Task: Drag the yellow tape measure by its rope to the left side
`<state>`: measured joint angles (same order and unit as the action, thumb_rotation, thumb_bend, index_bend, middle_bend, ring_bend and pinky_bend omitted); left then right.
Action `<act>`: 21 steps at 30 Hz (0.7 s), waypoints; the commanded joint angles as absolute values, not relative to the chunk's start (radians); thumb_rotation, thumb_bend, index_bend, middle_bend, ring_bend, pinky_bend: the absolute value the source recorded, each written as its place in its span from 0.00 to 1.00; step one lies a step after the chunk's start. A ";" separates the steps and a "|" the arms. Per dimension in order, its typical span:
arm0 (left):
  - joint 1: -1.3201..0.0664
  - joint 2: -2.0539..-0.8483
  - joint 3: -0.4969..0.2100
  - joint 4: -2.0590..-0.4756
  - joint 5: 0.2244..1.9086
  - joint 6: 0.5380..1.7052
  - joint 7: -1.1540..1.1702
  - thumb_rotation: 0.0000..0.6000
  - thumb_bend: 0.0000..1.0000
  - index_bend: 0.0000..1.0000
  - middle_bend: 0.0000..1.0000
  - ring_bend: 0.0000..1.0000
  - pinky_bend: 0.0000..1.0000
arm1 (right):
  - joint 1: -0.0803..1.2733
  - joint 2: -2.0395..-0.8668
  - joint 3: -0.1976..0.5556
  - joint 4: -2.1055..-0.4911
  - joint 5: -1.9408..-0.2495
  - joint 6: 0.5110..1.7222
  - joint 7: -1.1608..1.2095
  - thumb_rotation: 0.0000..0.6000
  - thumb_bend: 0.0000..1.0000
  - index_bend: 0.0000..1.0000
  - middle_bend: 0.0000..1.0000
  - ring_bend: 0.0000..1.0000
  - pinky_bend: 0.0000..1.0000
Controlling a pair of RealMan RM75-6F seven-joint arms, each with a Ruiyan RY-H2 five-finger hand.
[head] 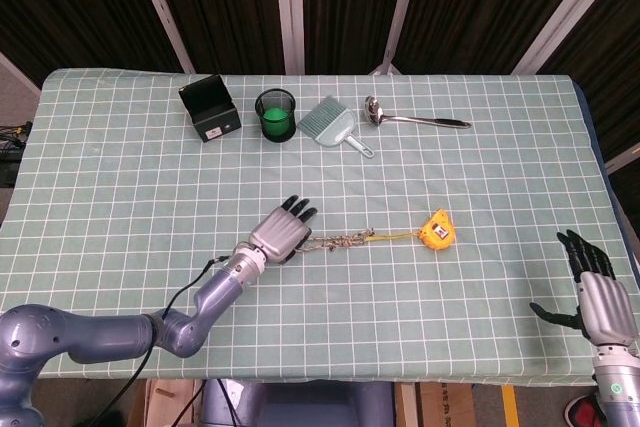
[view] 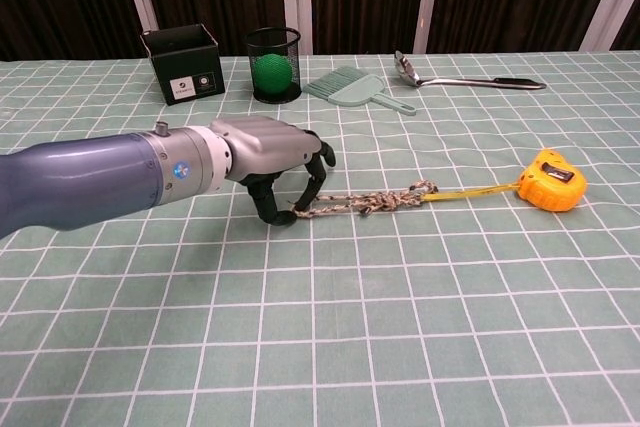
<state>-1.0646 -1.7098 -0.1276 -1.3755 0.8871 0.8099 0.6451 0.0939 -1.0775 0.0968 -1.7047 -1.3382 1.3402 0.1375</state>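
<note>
The yellow tape measure point(head: 437, 230) point(view: 553, 179) lies right of the table's middle. A thin yellow strap joins it to a braided rope point(head: 340, 241) point(view: 362, 202) that runs off to the left. My left hand point(head: 281, 233) point(view: 268, 152) arches over the rope's left end, with the thumb on one side and the fingers point(view: 318, 169) on the other. The fingertips come down close to the rope, but no firm pinch shows. My right hand point(head: 600, 299) hangs off the table's front right corner with its fingers spread and nothing in it.
Along the back stand a black box point(head: 210, 110) point(view: 183, 63), a black mesh cup point(head: 276, 113) point(view: 275, 64) holding a green ball, a teal dustpan brush point(head: 334, 125) point(view: 357, 87) and a metal ladle point(head: 410, 118) point(view: 460, 76). Checked cloth point(head: 120, 207) stretches left of my left hand.
</note>
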 commanded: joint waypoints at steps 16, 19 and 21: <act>-0.980 -1.532 -0.091 -1.487 1.065 0.926 0.554 1.00 0.50 0.60 0.12 0.00 0.00 | 0.093 -1.074 0.096 -1.708 -1.334 1.337 0.138 1.00 0.12 0.00 0.00 0.00 0.00; -0.957 -1.493 -0.083 -1.498 1.117 0.951 0.519 1.00 0.50 0.60 0.12 0.00 0.00 | 0.093 -1.074 0.097 -1.709 -1.331 1.336 0.136 1.00 0.12 0.00 0.00 0.00 0.00; -0.940 -1.464 -0.078 -1.509 1.146 0.968 0.497 1.00 0.50 0.60 0.12 0.00 0.00 | 0.093 -1.075 0.097 -1.709 -1.332 1.338 0.133 1.00 0.12 0.00 0.00 0.00 0.00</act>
<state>-0.9581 -1.4896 -0.0854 -1.4967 1.1218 0.9493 0.5189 0.0933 -1.0746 0.0970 -1.7093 -1.3321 1.3375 0.1335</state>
